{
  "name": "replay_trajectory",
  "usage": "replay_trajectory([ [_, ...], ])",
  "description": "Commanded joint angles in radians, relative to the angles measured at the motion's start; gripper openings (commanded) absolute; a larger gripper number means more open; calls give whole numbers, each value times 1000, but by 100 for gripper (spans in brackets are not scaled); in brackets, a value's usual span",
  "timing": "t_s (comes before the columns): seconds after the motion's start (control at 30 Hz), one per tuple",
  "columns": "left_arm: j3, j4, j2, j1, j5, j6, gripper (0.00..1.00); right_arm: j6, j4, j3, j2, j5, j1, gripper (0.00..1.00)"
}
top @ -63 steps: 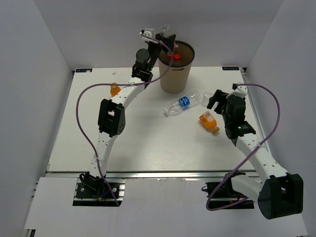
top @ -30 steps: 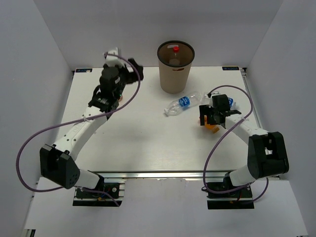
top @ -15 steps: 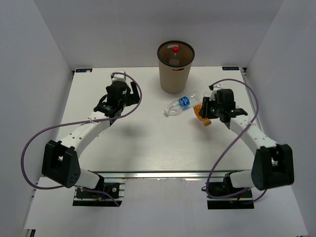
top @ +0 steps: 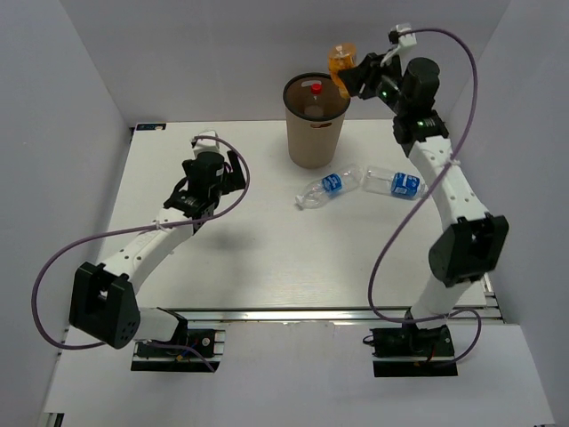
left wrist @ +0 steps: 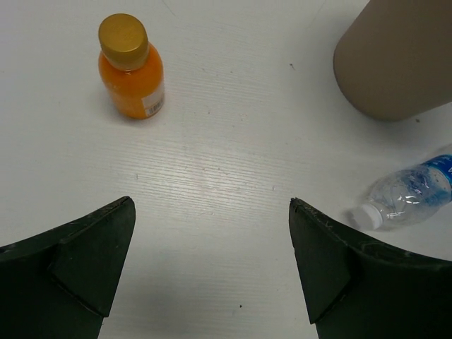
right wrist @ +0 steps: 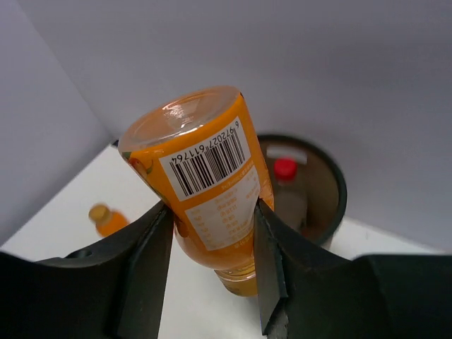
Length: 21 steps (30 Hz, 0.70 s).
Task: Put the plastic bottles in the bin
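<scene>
The bin (top: 315, 133) already holds a red-capped bottle (top: 314, 87); my right gripper (top: 348, 76) has lifted the orange juice bottle (top: 339, 60) off the table to the rim's 1 o'clock, clamped tight, so I judge a drop is near; my left gripper (left wrist: 210, 212), jaws apart, has pulled back to face the standing juice bottle (left wrist: 132, 70); the barcode reads 6 972027 611764, other print too small.

orange btl (right wrist: 212, 205) w/ b&w barcode, tan bin (top: 314, 142), dk brown rim
</scene>
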Motion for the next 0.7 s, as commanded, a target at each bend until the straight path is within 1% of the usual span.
replay_trajectory([
  [0.0,-9,15,-64,12,-42,-9,98,24,175,152,156,-34,16,10],
  [0.03,-9,12,-65,13,-46,-12,98,27,201,194,240,-40,19,10],
  [0.07,-11,9,-69,15,-55,-15,98,28,197,294,282,-34,23,10],
  [0.13,-9,-11,-69,18,-78,-24,98,18,198,382,401,-36,26,10],
  [0.17,-9,-20,-70,19,-94,-35,98,14,182,447,431,-28,31,10],
  [0.23,-12,-40,-76,24,-105,-49,98,11,160,476,480,-26,34,15],
  [0.27,-15,-48,-85,24,-111,-52,98,11,166,442,479,-19,36,23],
  [0.37,-32,-46,-101,29,-117,-57,98,4,220,341,436,9,36,37],
  [0.4,-34,-46,-110,30,-123,-55,98,2,243,298,424,10,36,49],
  [0.47,-35,-45,-115,32,-129,-58,98,-5,237,290,407,17,34,64],
  [0.5,-35,-42,-116,36,-129,-60,98,-15,214,310,405,17,34,81],
  [0.53,-34,-42,-116,36,-129,-63,98,-21,196,328,410,17,34,89],
  [0.67,-23,-56,-110,58,-155,-95,98,-39,149,367,390,15,36,89],
])
